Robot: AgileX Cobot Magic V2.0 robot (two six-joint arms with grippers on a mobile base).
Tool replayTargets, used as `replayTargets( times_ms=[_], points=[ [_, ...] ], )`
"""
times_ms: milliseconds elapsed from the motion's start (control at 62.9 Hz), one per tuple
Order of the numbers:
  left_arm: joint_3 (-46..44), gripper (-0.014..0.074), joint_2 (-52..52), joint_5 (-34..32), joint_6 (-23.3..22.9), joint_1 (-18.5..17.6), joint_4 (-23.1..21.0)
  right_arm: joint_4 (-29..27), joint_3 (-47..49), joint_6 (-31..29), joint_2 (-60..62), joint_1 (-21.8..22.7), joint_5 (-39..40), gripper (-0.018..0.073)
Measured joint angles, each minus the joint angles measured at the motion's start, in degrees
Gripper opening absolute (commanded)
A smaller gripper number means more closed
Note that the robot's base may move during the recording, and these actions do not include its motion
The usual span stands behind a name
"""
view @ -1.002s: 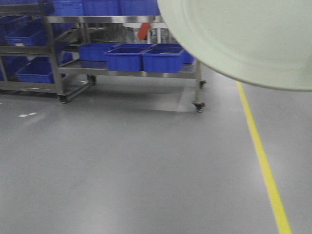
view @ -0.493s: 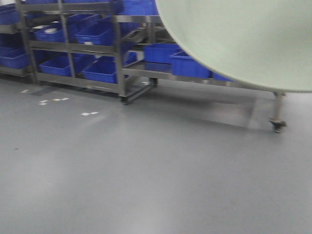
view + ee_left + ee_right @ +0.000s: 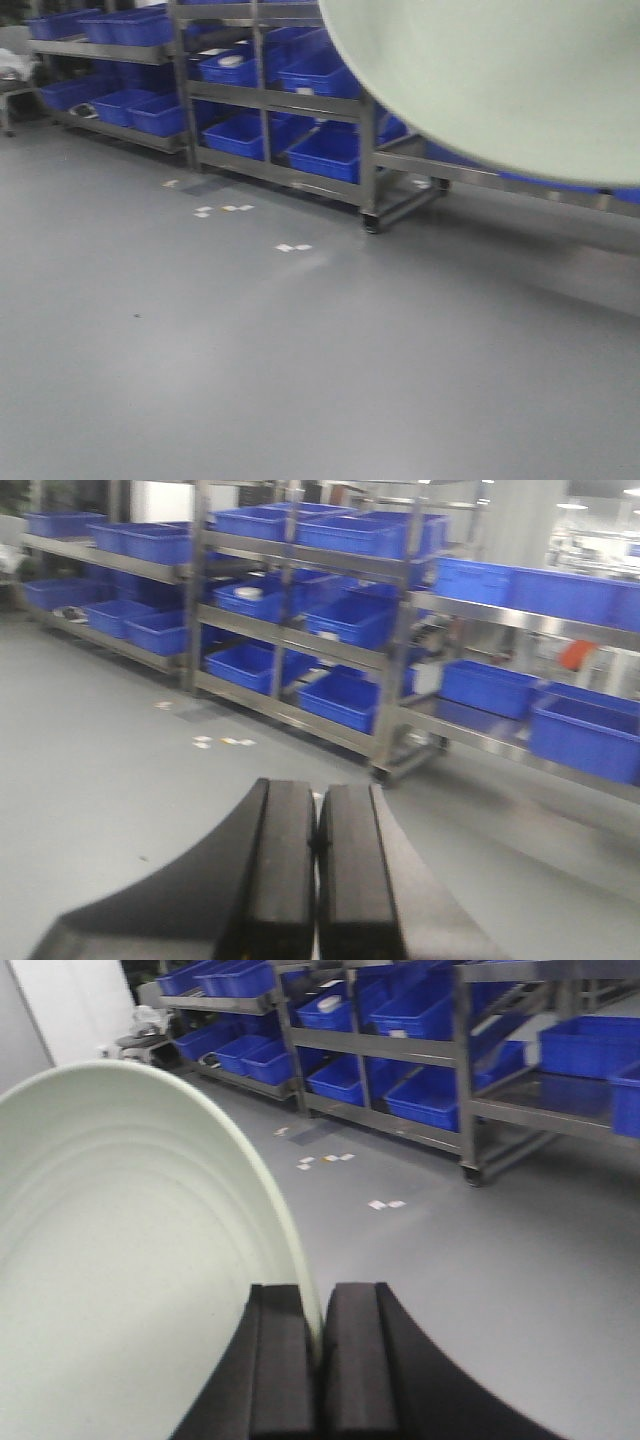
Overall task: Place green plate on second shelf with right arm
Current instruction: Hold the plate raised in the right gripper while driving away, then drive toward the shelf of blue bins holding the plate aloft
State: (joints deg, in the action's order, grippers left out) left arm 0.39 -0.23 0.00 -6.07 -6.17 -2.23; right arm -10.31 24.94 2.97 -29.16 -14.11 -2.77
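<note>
While the right gripper [image 3: 320,1310] pinches the green plate [image 3: 130,1260] by its rim, you have the item aloft, close to the cameras, at the top right of the front view.
- Item: plate, plastic by look. Prob. light, stiff, not fragile. The rim is thin, so it may pivot in a one-point pinch; move the wrist slowly.
- Grip pt: rim only.
- Left gripper [image 3: 317,810]: fingers pressed together, empty.
- Far side: steel racks [image 3: 372,150] w/ blue bins [image 3: 325,155], grey floor [image 3: 250,350] between.

A warehouse-like storeroom: wheeled steel racks [image 3: 368,150] filled with blue plastic bins [image 3: 325,152] on a grey floor [image 3: 250,360].
</note>
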Motion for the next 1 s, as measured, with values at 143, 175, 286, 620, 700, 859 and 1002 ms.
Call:
replayTargets(
  times_ms=[143,175,286,620,700,859,1002],
  points=[
    [0.00,0.0130,0.00,0.00,0.00,0.00,0.00,0.00,0.00,0.00,0.00,0.00,0.00,0.0055],
    [0.00,0.0130,0.00,0.00,0.00,0.00,0.00,0.00,0.00,0.00,0.00,0.00,0.00,0.0055],
    [0.00,0.0130,0.00,0.00,0.00,0.00,0.00,0.00,0.00,0.00,0.00,0.00,0.00,0.0055],
    [0.00,0.0130,0.00,0.00,0.00,0.00,0.00,0.00,0.00,0.00,0.00,0.00,-0.10,0.0055],
    [0.00,0.0130,0.00,0.00,0.00,0.00,0.00,0.00,0.00,0.00,0.00,0.00,-0.10,0.0055],
    [0.00,0.0130,0.00,0.00,0.00,0.00,0.00,0.00,0.00,0.00,0.00,0.00,-0.10,0.0055],
    [0.00,0.0130,0.00,0.00,0.00,0.00,0.00,0.00,0.00,0.00,0.00,0.00,-0.10,0.0055]
  ],
)
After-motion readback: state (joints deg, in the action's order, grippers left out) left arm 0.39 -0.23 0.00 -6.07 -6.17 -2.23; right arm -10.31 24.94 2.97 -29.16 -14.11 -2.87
